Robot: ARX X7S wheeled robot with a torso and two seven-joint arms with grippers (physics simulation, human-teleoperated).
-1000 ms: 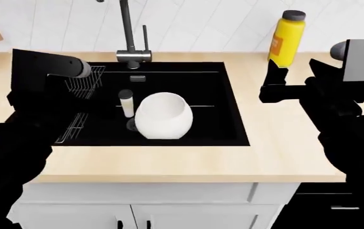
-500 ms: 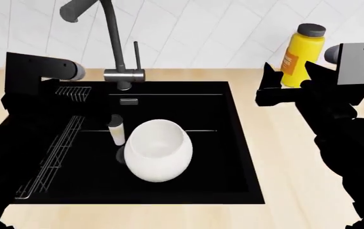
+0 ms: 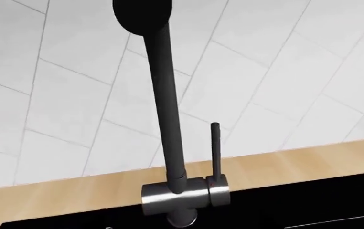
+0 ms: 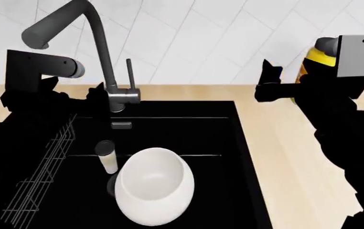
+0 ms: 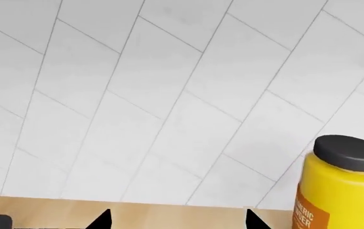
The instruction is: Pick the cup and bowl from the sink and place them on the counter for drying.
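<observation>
Meanwhile bowl [image 4: 151,192] touching cup [image 4: 107,157] mid-sink [image 4: 233,157]; right pincer [image 5: 176,220] apart over counter [image 4: 284,148]; left pincer unclear.

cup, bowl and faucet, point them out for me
cup [image 4: 107,159], head view, on its frosted side just below the black top
bowl [image 4: 153,191], head view, on the white inner surface
faucet [image 3: 167,114], left wrist view, on the dark upright pipe

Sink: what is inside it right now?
The sink holds the white bowl, the cup touching its rim, and a wire rack. The bowl hides the floor beneath it; no drain shows.
</observation>
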